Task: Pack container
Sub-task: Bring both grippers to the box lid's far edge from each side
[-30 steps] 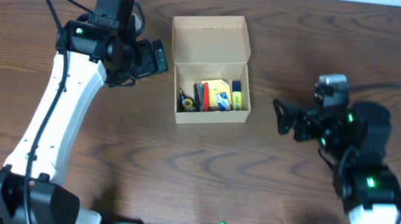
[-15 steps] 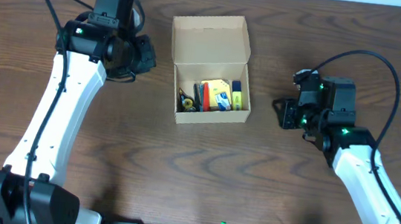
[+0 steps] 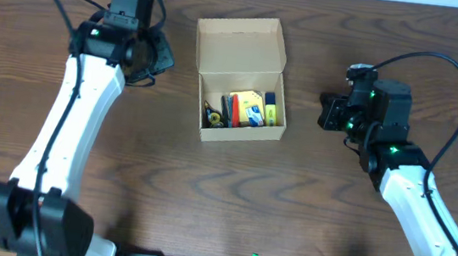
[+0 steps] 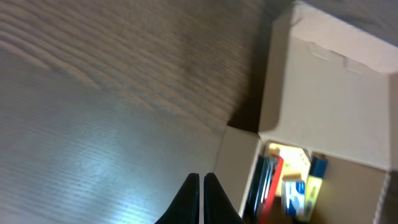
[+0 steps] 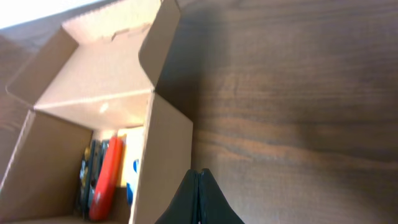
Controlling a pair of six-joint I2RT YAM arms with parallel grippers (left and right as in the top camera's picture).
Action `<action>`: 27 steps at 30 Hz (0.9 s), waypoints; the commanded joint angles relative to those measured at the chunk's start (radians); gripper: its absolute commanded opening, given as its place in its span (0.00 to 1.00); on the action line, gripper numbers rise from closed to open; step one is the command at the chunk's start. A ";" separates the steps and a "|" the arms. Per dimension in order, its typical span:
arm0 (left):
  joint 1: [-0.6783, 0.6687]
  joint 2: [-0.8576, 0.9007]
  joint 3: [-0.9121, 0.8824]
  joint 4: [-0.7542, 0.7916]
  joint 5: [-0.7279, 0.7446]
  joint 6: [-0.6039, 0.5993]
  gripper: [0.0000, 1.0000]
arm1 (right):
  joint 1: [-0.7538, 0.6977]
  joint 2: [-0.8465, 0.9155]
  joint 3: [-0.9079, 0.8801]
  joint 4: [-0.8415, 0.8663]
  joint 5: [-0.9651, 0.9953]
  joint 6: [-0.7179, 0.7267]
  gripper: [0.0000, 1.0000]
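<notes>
A dark wood-grain counter (image 3: 221,204) fills the overhead view. The container (image 3: 240,78) sits at upper centre of the frame, its flap (image 3: 240,42) open and laid back toward the top edge. Stationery (image 3: 248,109) in red, yellow, blue and black stands packed in its lower half.

The left pincer (image 3: 160,54) is at upper left, near the container's left wall but apart from it. It is clenched on nothing: in the left wrist view its fingers (image 4: 186,202) meet at bottom centre, with the container at the right of that view.

The right pincer (image 3: 327,113) is right of centre, apart from the container. It too is clenched and empty, with its fingers (image 5: 186,205) pressed together at bottom centre of the right wrist view. The container takes up the left half of that view.
</notes>
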 commanded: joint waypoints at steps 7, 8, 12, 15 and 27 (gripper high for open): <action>0.022 0.181 0.019 0.060 0.019 -0.066 0.06 | -0.031 0.074 0.031 0.063 0.021 0.087 0.01; 0.031 0.195 0.019 0.068 0.024 -0.072 0.06 | -0.040 0.087 0.043 0.065 0.021 0.095 0.01; 0.079 0.222 0.019 0.087 0.059 -0.111 0.05 | -0.073 0.175 0.135 0.059 -0.004 0.106 0.01; 0.114 0.233 0.019 0.124 0.138 -0.137 0.06 | -0.086 0.257 0.211 0.056 -0.034 0.134 0.01; 0.172 0.370 0.019 0.344 0.397 -0.289 0.05 | -0.103 0.542 0.400 0.061 -0.140 0.302 0.01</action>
